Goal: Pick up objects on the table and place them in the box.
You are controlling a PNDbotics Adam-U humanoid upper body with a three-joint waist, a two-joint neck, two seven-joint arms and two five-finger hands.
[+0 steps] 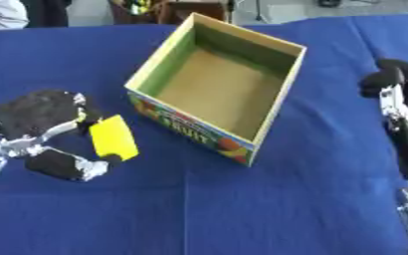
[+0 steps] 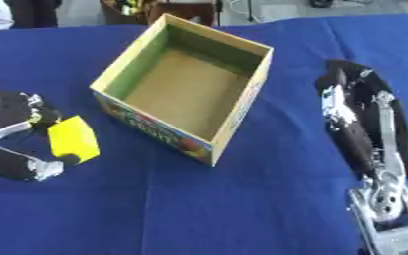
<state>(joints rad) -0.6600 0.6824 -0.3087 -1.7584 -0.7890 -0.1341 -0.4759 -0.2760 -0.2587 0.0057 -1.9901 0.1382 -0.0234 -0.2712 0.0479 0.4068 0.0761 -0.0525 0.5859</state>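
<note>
A yellow object (image 1: 114, 137) sits at the left, just off the box's near-left corner. My left hand (image 1: 40, 119) comes in from the left edge and is curled round it, with the thumb (image 1: 64, 166) below and the fingers above. The open cardboard box (image 1: 278, 107) stands in the middle of the blue cloth; its inside shows only a bare brown floor. My right hand (image 2: 357, 129) is held up at the right side, fingers straight and pointing away from me, holding nothing.
A blue cloth (image 1: 199, 209) covers the whole table. Beyond its far edge stand brown furniture (image 1: 168, 10) and a person's white sleeve (image 1: 3, 14). Bare cloth stretches along the near side.
</note>
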